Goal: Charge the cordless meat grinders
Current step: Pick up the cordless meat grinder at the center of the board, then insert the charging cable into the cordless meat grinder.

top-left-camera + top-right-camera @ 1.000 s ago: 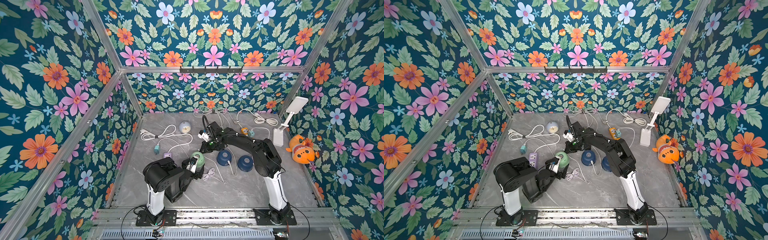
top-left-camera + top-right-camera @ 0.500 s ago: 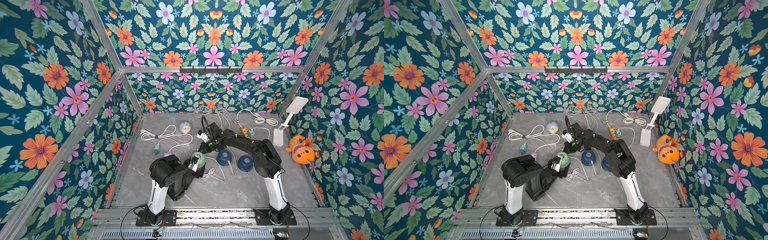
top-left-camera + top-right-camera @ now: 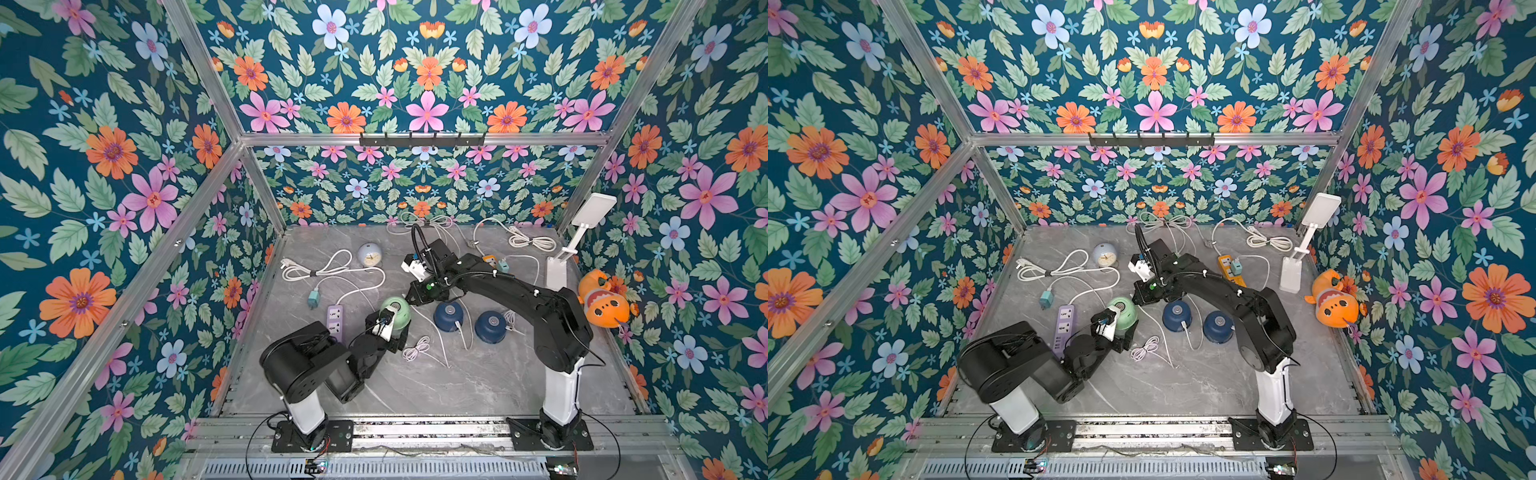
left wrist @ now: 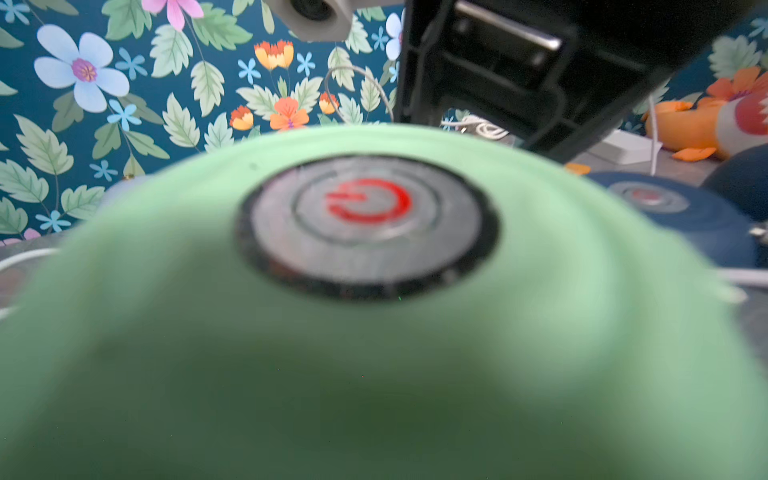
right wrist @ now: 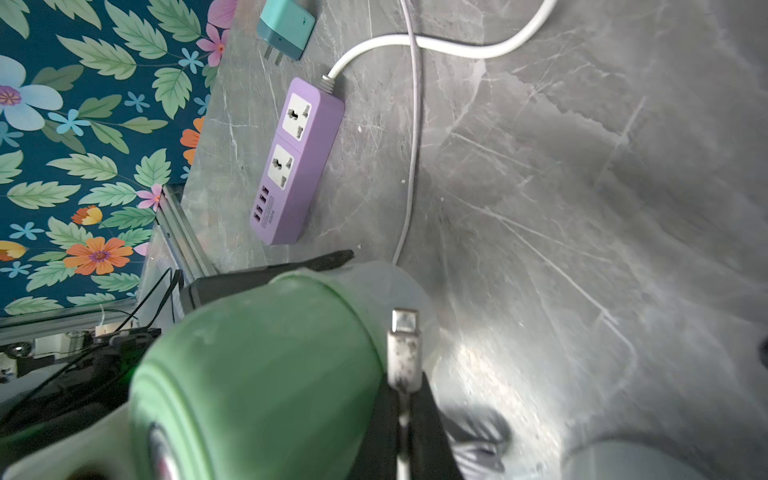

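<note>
Gripping mint green grinder (image 3: 399,307) wide in left hand (image 3: 390,322), tilted, 9 o'clock from navy grinders (image 3: 449,316); pinching charging plug (image 5: 404,340) in right hand (image 5: 405,411). Probably light, rigid, slippery: clamp low flanks.

Lab cell — alu frame (image 3: 291,139), wallpaper (image 3: 124,124)

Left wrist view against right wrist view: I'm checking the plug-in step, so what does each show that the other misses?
Only the left wrist view shows the grey top button with its red power symbol, and the orange plush toy. Only the right wrist view shows the cable plug, pinched in the shut right gripper and not yet inserted, plus the purple power strip and teal adapter. Both show the mint green grinder close up.
</note>
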Motion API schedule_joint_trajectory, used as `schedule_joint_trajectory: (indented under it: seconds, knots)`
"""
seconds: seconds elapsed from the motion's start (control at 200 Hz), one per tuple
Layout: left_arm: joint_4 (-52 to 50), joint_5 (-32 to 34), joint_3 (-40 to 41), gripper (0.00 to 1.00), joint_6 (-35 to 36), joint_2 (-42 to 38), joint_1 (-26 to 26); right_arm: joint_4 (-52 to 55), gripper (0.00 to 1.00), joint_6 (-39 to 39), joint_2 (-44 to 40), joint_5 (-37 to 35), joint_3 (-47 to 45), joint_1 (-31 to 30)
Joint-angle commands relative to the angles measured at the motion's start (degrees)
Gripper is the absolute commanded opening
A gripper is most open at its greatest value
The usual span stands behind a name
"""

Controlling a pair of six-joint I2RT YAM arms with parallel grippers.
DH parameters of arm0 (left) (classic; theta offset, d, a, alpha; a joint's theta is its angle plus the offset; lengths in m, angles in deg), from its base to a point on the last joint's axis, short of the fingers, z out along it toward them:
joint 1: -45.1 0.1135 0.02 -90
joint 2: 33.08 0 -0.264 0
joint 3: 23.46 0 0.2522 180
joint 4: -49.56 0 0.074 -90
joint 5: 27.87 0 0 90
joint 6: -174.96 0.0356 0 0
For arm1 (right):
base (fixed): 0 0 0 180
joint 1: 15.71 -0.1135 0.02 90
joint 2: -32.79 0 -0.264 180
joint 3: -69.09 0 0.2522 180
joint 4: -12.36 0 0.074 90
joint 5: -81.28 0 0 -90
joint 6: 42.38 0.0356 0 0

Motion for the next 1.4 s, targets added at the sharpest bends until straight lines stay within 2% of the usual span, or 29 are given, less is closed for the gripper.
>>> schedule_joint_trajectory:
  seconds: [0.0,0.195,0.285,0.37,0.525,0.655,0.995,1.395]
  knots:
    - [-9.7,-3.3,-1.3,0.5,1.0,-8.5,0.0,7.3,0.0,-3.1,-4.8,-10.1,-0.7,0.2]
    - [-32.3,-5.9,-6.8,0.48,5.5,-25.2,-0.1,11.0,0.0,-9.9,-17.7,-18.6,-4.0,-1.0]
    - [-41.4,-5.0,-10.8,0.48,8.3,-29.6,-0.1,12.5,0.0,-13.2,-22.1,-20.7,-3.8,-3.5]
    - [-45.8,-3.2,-13.9,0.47,11.5,-31.6,-0.3,12.8,0.0,-14.5,-25.0,-22.7,-3.6,-6.2]
    - [-46.8,1.4,-17.6,0.47,17.6,-31.8,-0.3,14.2,0.0,-13.4,-26.3,-20.8,-0.8,-7.5]
    - [-47.3,2.2,-20.3,0.47,20.5,-30.9,-0.3,15.6,0.0,-13.3,-25.3,-21.0,1.8,-8.8]
    - [-47.4,3.4,-24.0,0.46,22.4,-28.8,-0.3,19.0,0.0,-11.5,-22.7,-20.6,5.4,-11.4]
    - [-48.0,1.9,-24.0,0.46,22.7,-28.6,-0.3,18.3,0.0,-10.6,-20.8,-21.8,7.5,-11.7]
